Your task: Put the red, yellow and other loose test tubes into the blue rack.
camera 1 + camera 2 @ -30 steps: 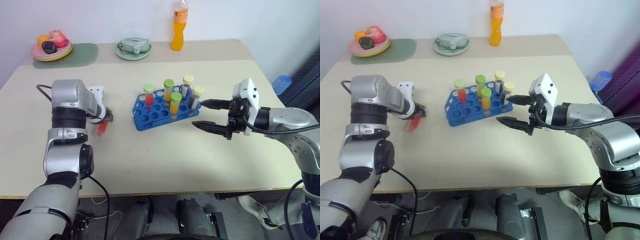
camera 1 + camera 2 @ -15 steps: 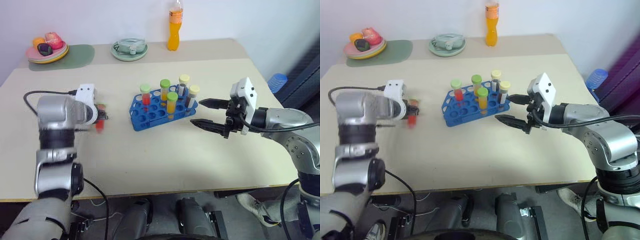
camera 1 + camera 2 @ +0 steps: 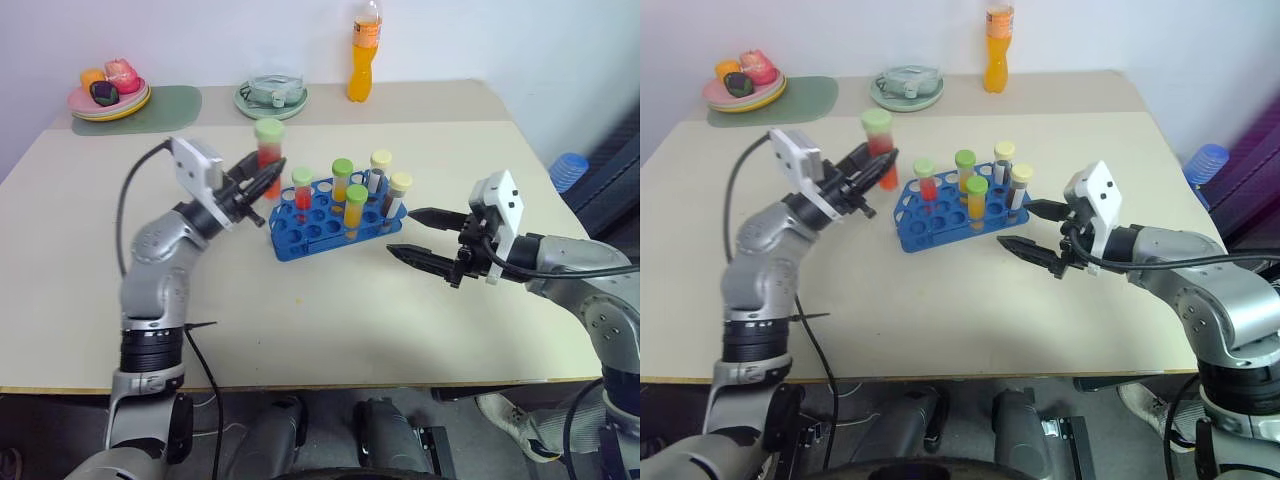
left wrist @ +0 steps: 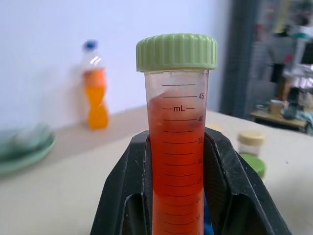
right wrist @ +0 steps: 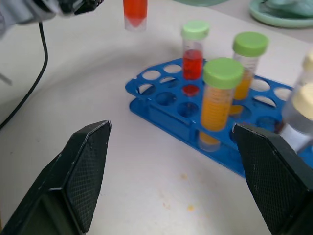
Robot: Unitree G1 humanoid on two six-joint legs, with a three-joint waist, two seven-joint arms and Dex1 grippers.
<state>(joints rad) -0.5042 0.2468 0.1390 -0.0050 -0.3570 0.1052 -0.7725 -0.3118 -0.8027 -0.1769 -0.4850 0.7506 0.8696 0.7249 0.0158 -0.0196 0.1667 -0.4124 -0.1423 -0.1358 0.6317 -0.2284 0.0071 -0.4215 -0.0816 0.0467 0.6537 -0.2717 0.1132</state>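
Observation:
My left gripper is shut on a loose test tube with red liquid and a green cap. It holds the tube upright in the air, just left of the blue rack. In the left wrist view the black fingers clamp the tube from both sides. The rack stands mid-table with several capped tubes in it: one red, two yellow-orange, and two cream-capped. My right gripper hovers open just right of the rack, nothing between its fingers.
An orange drink bottle stands at the table's far edge. A green dish and a plate of fruit on a green mat sit left of it. A ribbed blue cylinder lies beyond the table's right edge.
The left gripper has lifted the red tube off the table and swung it up and right toward the rack, now upright. The right gripper has stayed open beside the rack.

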